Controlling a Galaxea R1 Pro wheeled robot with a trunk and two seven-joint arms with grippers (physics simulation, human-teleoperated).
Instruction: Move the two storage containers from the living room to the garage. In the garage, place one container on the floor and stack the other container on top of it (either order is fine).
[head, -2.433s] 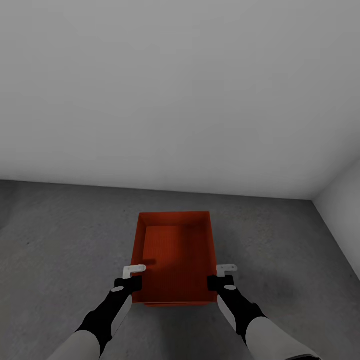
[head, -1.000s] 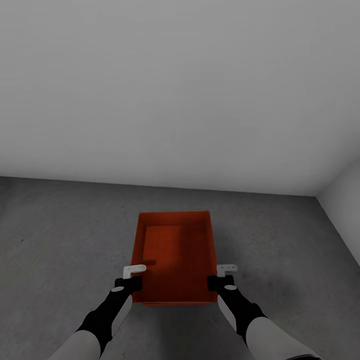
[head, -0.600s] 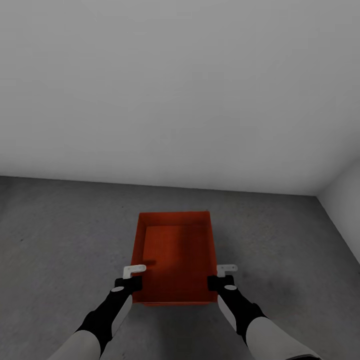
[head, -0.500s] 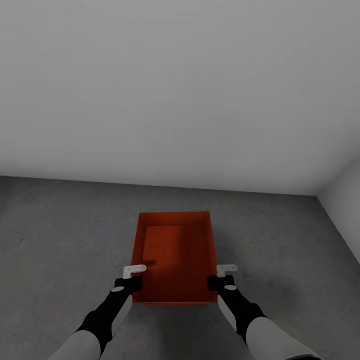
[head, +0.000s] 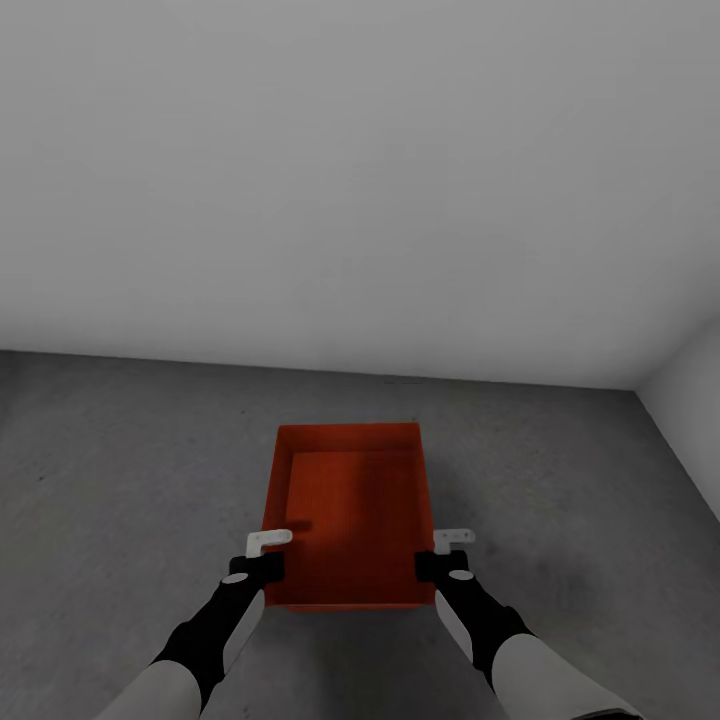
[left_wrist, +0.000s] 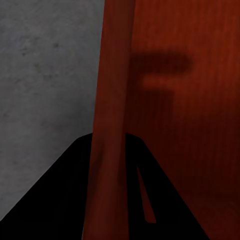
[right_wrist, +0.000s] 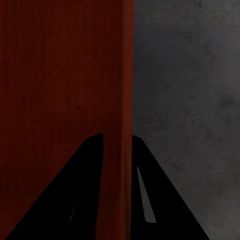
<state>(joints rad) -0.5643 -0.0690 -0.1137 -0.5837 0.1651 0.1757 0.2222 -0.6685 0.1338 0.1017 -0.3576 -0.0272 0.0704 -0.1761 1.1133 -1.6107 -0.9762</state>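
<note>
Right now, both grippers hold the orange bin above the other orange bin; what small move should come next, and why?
Probably lower it straight down. The left gripper and right gripper each pinch a side wall of the container above the other container, near the wall.

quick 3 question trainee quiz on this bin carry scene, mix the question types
1. True or false: each gripper clamps a side wall of the storage container.
2. Which surface lies around the container? A) wood planks B) grey concrete floor C) carpet
3. Fill in: beyond the container stands a plain white ____.

Key
1. True: the left gripper and the right gripper each straddle a wall, fingers inside and outside.
2. B
3. wall
</note>
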